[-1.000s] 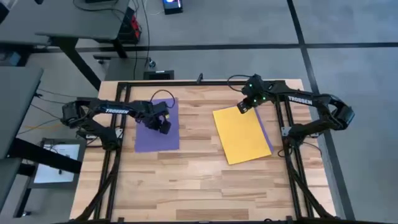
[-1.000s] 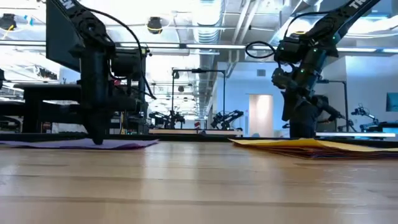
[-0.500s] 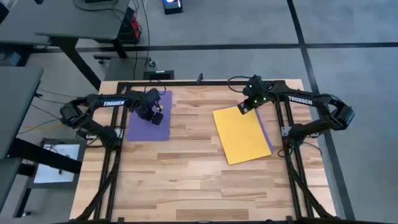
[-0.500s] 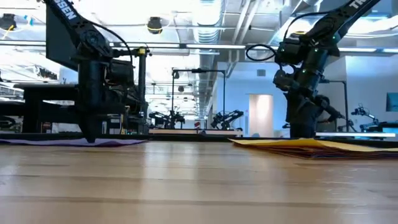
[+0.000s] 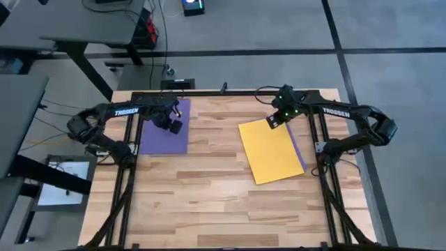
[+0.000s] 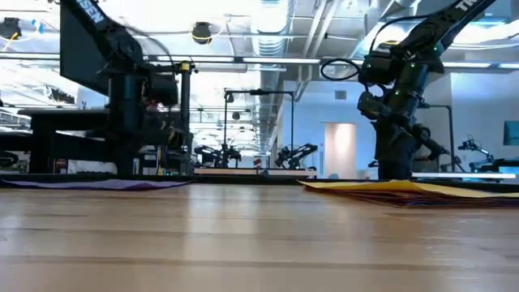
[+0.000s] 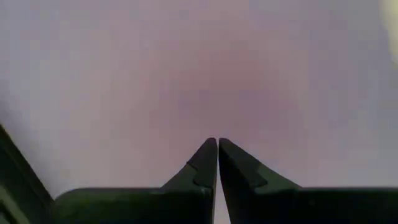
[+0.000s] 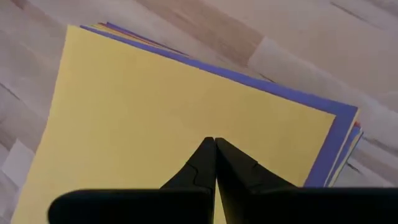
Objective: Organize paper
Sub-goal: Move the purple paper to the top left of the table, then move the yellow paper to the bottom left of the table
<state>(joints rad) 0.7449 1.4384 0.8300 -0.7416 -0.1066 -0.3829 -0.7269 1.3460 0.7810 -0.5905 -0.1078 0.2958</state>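
From above: a wooden counter (image 5: 223,181) with a purple sheet (image 5: 165,137) lying flat at the far left part. Left gripper (image 5: 171,125) just above the far part of that purple sheet. A yellow sheet (image 5: 271,150) on top of a stack at the right part, a bit turned, with a purple-blue edge (image 5: 298,150) peeking out along its right side. Right gripper (image 5: 274,120) hovering over the far part of the yellow sheet. The two lots of paper well apart, bare wood between them.

From counter height: the purple sheet (image 6: 97,184) seen as a thin flat line on the left, the left arm (image 6: 130,105) standing over it. The yellow stack (image 6: 413,189) low on the right, a few coloured edges showing under the top sheet. The right arm (image 6: 397,97) coming down over the far end of that stack.

From the left wrist: only pale purple paper (image 7: 186,74) filling the view, very blurry. Left gripper (image 7: 217,149) with its two dark fingers pressed together, tips just above the paper.

From the right wrist: the yellow sheet (image 8: 155,118) close up, a blue-purple sheet (image 8: 339,134) sticking out under it, and thin orange and red edges (image 8: 356,126) lower still. Right gripper (image 8: 215,147) with fingers pressed together, tips above the yellow sheet. Wooden counter (image 8: 298,43) beyond the stack.
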